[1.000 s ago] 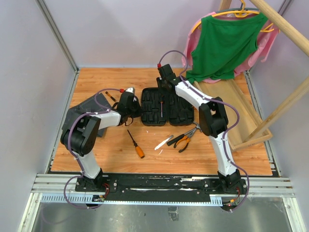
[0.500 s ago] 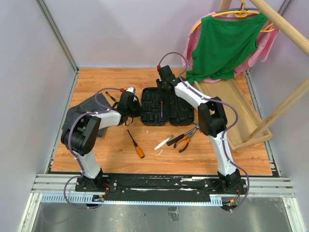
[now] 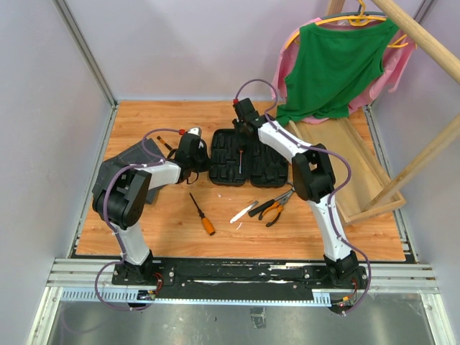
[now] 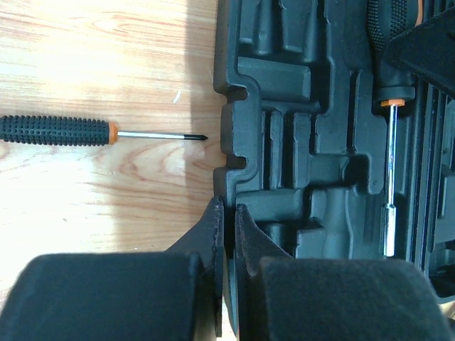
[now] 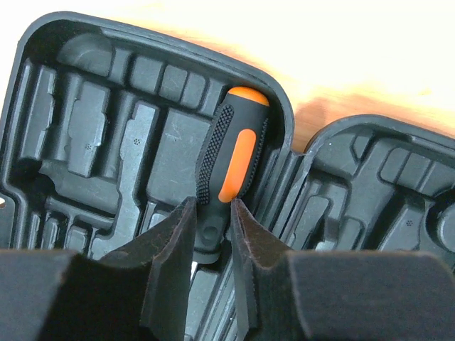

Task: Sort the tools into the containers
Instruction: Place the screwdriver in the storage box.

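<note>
One high view, two close ones
The top camera looks steeply down on the whole counter [image 3: 144, 122]; both wrist cameras sit close over the same tool case [image 3: 253, 169].

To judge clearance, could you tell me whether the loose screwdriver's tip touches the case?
Apart. The left wrist view shows bare wood between the screwdriver tip and the case wall.

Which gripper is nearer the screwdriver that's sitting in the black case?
Right. The right gripper has its jaws around the screwdriver handle at the tool case far side; the left gripper is at the case's left rim, apart from it.
</note>
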Tool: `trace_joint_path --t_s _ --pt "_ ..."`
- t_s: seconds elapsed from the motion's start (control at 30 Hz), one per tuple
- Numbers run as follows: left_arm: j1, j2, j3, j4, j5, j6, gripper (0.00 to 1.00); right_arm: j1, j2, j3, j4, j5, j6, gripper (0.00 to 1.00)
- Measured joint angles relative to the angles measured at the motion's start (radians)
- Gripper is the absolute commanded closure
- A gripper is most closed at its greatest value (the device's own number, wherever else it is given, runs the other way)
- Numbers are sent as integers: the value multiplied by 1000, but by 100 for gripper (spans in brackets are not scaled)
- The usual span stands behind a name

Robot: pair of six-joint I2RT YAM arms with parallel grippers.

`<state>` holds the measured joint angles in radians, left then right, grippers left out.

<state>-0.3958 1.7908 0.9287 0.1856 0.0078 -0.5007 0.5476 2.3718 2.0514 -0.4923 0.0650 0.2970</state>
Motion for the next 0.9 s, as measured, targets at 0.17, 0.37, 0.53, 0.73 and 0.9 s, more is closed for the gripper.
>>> trace_joint_path --t_s 0.17,0.37,0.53,0.73,0.9 --pt "0 0 0 0 -5 0 100 3 8 14 -10 29 13 77" --pt "0 0 0 1 -12 -1 100 10 22 37 -16 57 18 77" --pt "0 0 0 1 -13 -1 100 13 23 37 -15 68 19 77" --pt "0 0 0 2 -13 -1 100 13 23 37 -11 69 19 75" --pt "0 -2 -3 3 -12 -4 99 12 7 -7 35 50 5 72"
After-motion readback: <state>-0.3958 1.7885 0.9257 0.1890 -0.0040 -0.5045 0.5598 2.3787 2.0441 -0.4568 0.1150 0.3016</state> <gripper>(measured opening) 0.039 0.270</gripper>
